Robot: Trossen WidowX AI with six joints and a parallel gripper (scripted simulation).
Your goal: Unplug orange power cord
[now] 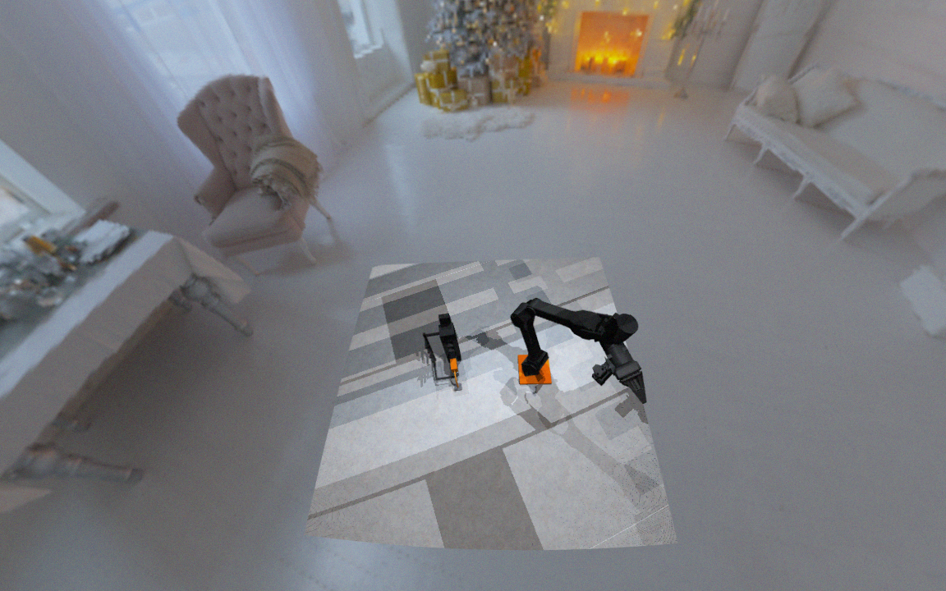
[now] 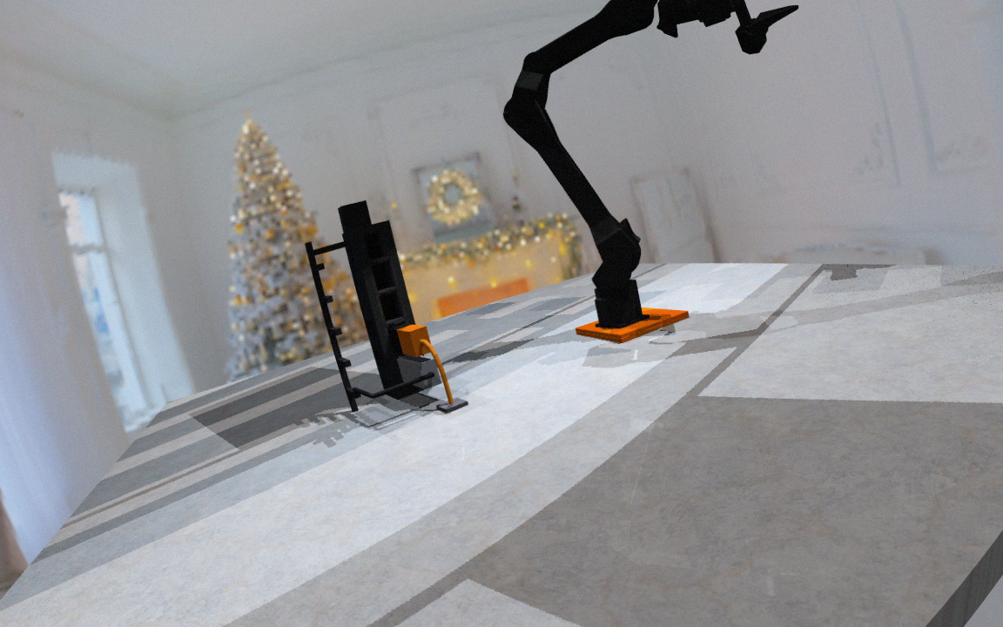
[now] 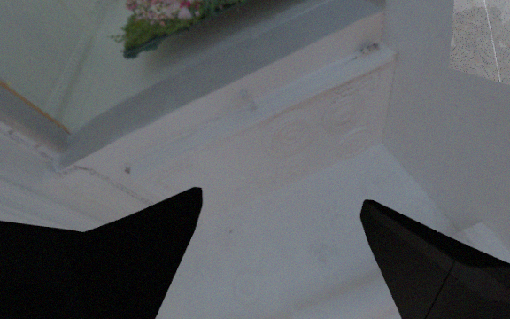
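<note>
The gripper (image 3: 282, 197) is hovering high with jaws wide apart (gripping nothing), well apart from the orange plug (image 2: 412, 340) sitting in the black power strip (image 2: 374, 288).

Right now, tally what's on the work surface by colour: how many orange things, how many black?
Orange: 3 (plug, cord, arm's base plate)
Black: 3 (power strip, rack, arm with open gripper)
Total: 6

Exterior view's top edge crops the tool (image 2: 762, 23); strip sockets too small
</note>
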